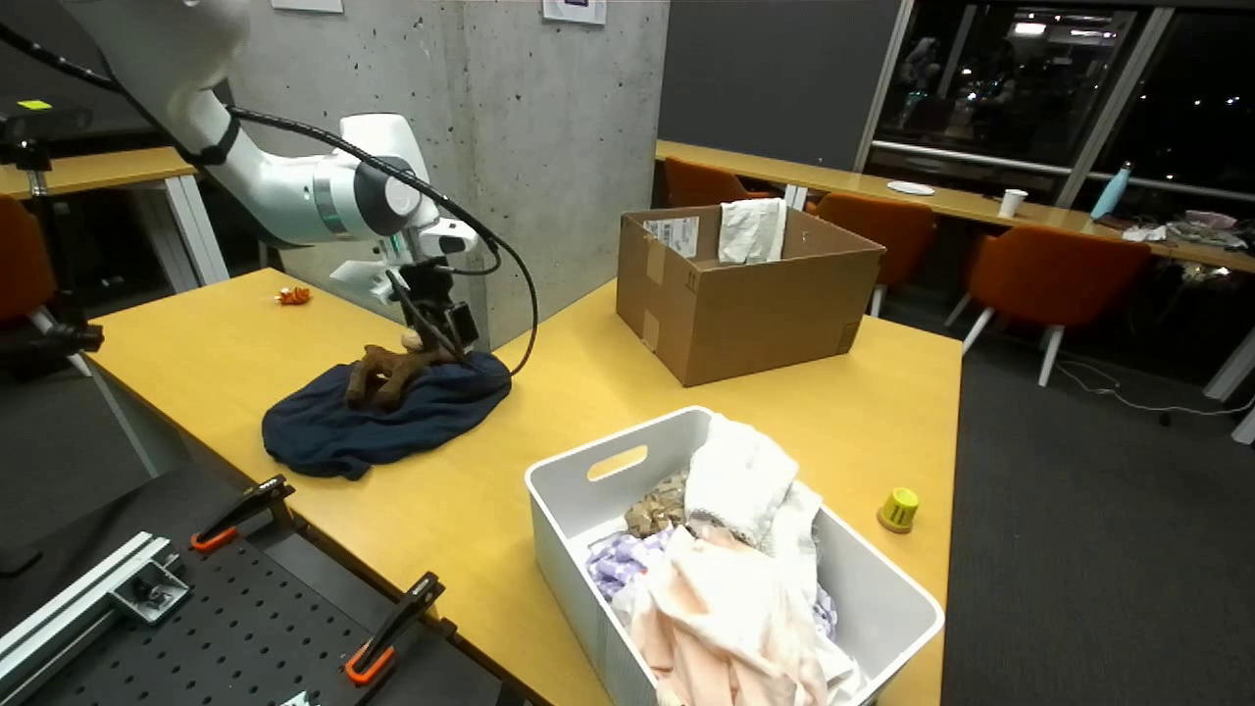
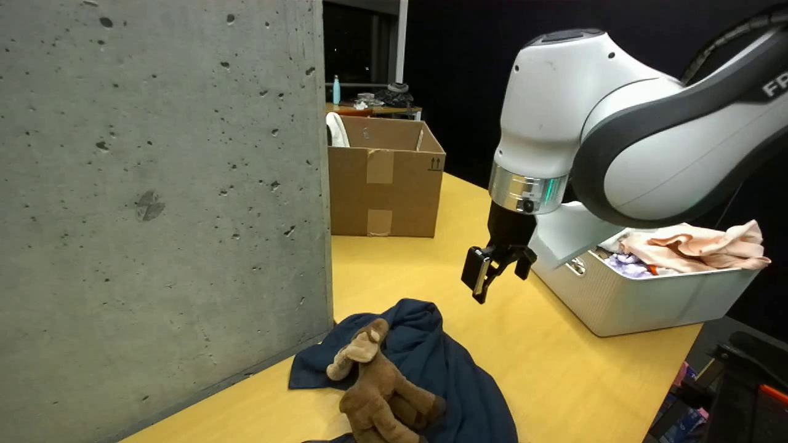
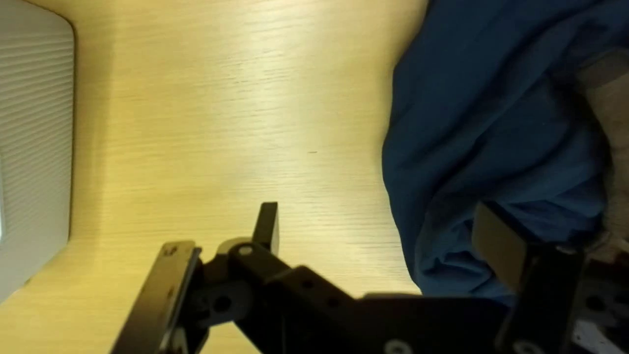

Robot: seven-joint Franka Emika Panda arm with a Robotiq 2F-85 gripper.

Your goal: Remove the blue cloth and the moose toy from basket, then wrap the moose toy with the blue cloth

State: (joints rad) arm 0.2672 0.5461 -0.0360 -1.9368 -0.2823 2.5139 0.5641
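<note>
The navy blue cloth lies spread and wrinkled on the table, outside the basket. On top of it rests the brown moose toy, on its side with its legs showing; no cloth covers it. My gripper hangs open above the table, beside the cloth's edge, with nothing held. In the wrist view the gripper has its jaws wide apart: one finger is over bare wood, the other over the blue cloth. Part of the moose toy shows at the right edge there. The white basket holds pale pink, white and purple fabrics.
A brown cardboard box stands at the back, a white cloth over its rim. The concrete pillar rises close beside the cloth. A yellow cup-like item sits near the table's edge. Clamps grip the table's near side.
</note>
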